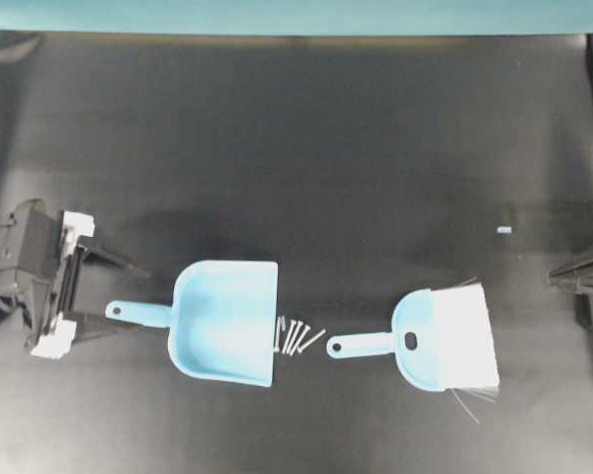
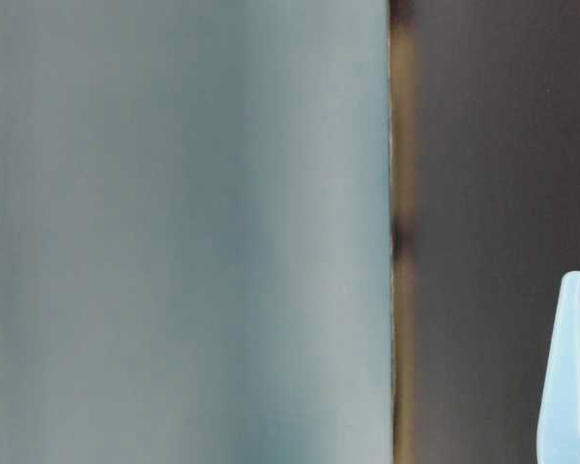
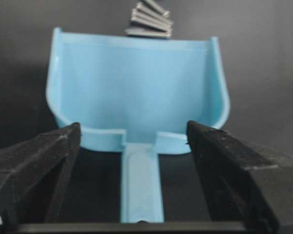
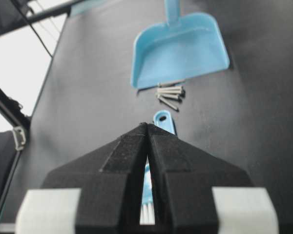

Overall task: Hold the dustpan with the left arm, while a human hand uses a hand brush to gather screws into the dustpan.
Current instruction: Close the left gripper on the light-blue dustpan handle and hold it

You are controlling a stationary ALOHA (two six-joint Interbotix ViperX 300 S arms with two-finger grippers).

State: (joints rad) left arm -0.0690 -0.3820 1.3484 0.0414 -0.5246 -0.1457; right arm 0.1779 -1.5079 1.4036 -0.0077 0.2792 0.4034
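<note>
Left end effector [image 3: 134,146] spread wide astride the dustpan [image 1: 227,321] handle — unpinched; screws [image 1: 295,336] wait at its open edge, right end effector [image 4: 147,127] pressed together.

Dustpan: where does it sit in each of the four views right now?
Overhead: dustpan lower centre-left, handle pointing left.
Table-level: a pale blue sliver at the bottom right edge, probably the pan.
Left wrist: fills the centre, handle toward the camera.
Right wrist: top centre.
Shared landmark: screws at its wide edge; not in the table-level view.
</note>
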